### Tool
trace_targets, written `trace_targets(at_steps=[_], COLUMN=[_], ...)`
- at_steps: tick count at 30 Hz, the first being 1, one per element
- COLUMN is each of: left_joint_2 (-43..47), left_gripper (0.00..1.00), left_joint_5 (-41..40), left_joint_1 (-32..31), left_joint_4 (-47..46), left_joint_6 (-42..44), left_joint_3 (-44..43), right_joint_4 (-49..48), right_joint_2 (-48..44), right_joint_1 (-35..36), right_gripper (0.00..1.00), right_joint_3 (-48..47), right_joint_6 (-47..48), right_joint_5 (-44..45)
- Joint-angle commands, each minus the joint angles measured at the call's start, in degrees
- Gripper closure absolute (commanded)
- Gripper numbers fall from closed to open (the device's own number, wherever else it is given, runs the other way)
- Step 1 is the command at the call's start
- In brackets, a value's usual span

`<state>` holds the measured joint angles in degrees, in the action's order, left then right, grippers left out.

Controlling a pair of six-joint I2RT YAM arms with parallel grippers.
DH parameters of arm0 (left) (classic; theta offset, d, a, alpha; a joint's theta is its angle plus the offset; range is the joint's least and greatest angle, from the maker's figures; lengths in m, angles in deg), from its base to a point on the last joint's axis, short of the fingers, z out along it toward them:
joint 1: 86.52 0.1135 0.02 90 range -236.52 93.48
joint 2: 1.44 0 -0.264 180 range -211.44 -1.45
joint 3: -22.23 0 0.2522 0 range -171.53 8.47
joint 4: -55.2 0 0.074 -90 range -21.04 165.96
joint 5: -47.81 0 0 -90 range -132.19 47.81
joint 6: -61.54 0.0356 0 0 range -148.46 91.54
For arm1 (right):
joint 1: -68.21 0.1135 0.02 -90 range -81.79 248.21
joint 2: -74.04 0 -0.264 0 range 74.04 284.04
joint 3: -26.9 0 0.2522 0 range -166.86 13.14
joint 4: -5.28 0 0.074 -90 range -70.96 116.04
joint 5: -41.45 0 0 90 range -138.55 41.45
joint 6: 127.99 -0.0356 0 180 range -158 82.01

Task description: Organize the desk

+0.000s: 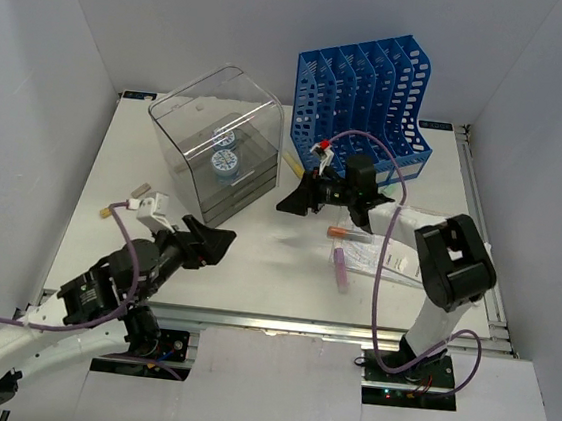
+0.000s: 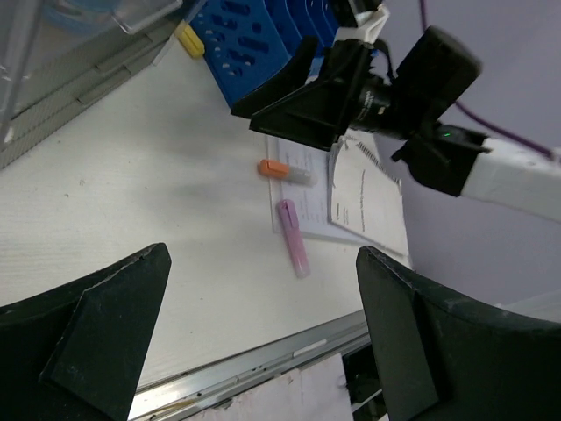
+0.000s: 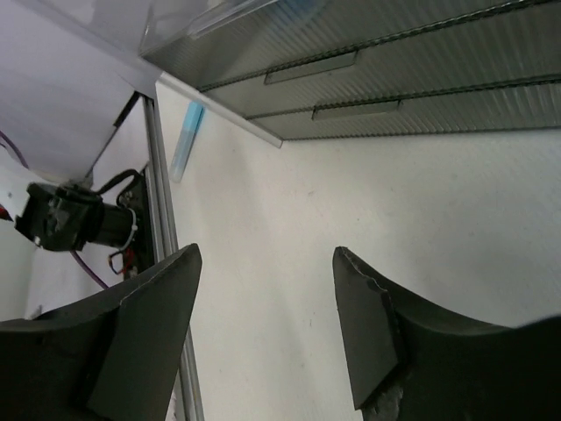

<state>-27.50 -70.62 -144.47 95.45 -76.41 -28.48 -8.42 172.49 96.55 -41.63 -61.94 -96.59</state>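
On the desk (image 1: 254, 278), front right, the pink marker (image 1: 341, 269) lies front-to-back, nearer my right gripper (image 3: 267, 272), which hangs behind and left of it, jaws parted, holding nothing; my left gripper (image 2: 263, 263) gapes wide, also empty

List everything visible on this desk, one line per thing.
desk: one, white, under everything
drawer box: one, clear, back left
rolls: two, blue-white, seen through the box
file rack: one, blue, back right
papers: count unclear, white, front right
marker: one, orange cap, at the papers' edge
highlighter: one, pink, just in front of the marker
tan piece: one, far left
yellow piece: one, at the rack's foot
left claw: black, open, empty, front left
right claw: black, open, empty, mid-desk
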Motion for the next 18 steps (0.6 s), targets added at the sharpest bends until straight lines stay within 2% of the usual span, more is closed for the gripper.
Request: trace_targets(at_steps=[1, 4, 7, 11, 18], left_joint_2=[6.8, 9.5, 11.1, 11.3, 11.1], left_gripper=[0.02, 0.02, 0.02, 0.02, 0.02], left_joint_5=[-5.7, -8.0, -9.8, -10.9, -10.6], left_joint_1=[-0.1, -0.1, -0.1, -0.1, -0.1], left_joint_4=[10.1, 13.8, 15.9, 18.0, 20.8], left_joint_6=[-6.2, -7.5, -8.2, -7.9, -8.9], left_joint_3=[-0.1, -0.4, -0.7, -1.3, -3.3], right_joint_4=[-10.2, -12.6, -11.0, -14.9, -17.2], right_joint_2=[8.3, 12.5, 16.3, 18.4, 21.0], right_joint_1=[1.4, 2.7, 4.5, 6.3, 7.3], right_gripper=[0.33, 0.33, 0.32, 0.3, 0.35], right_joint_3=[-7.2, -11.9, -15.6, -16.7, -17.9], right_joint_6=[-11.0, -14.7, -16.3, -19.7, -25.6], right_joint_5=[1.6, 4.9, 8.5, 12.3, 16.5])
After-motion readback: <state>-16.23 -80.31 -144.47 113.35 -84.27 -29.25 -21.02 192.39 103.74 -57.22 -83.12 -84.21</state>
